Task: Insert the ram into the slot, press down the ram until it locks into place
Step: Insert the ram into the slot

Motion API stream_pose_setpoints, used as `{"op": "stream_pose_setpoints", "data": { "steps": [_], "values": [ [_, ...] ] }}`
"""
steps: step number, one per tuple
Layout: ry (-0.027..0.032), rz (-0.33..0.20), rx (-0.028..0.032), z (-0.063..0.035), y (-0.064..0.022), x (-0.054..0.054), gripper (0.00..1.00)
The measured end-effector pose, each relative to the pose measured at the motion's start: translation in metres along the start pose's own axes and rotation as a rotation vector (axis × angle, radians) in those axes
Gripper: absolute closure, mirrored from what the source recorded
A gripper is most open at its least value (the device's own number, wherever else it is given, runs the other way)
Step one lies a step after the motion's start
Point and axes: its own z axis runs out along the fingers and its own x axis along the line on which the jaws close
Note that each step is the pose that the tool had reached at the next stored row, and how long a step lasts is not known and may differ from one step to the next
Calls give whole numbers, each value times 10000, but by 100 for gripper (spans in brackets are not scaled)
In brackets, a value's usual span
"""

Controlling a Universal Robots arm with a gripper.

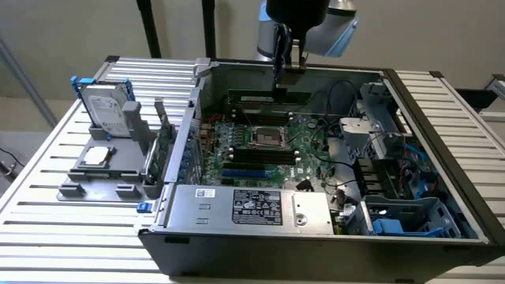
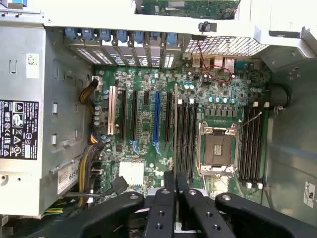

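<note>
Gripper (image 2: 173, 179) clamped on the ram (image 1: 265, 96) along its upper edge — likely light, stiff, brittle — edges the safest hold.

Case (image 1: 261, 251) being noted as matt grey sheet metal; table (image 1: 79, 236) as ribbed bare metal; mobo (image 2: 225, 99) as green PCB w/ black plastic slots (image 2: 185, 134); gripper (image 2: 175, 178) as matt black plastic; PSU (image 2: 59, 74) as bare metal.
</note>
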Motion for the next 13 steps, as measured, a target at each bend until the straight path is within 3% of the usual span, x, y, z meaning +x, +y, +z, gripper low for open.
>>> {"op": "stream_pose_setpoints", "data": {
  "steps": [13],
  "values": [
    [2,0,-1,26,-6,-1,87]
  ]
}}
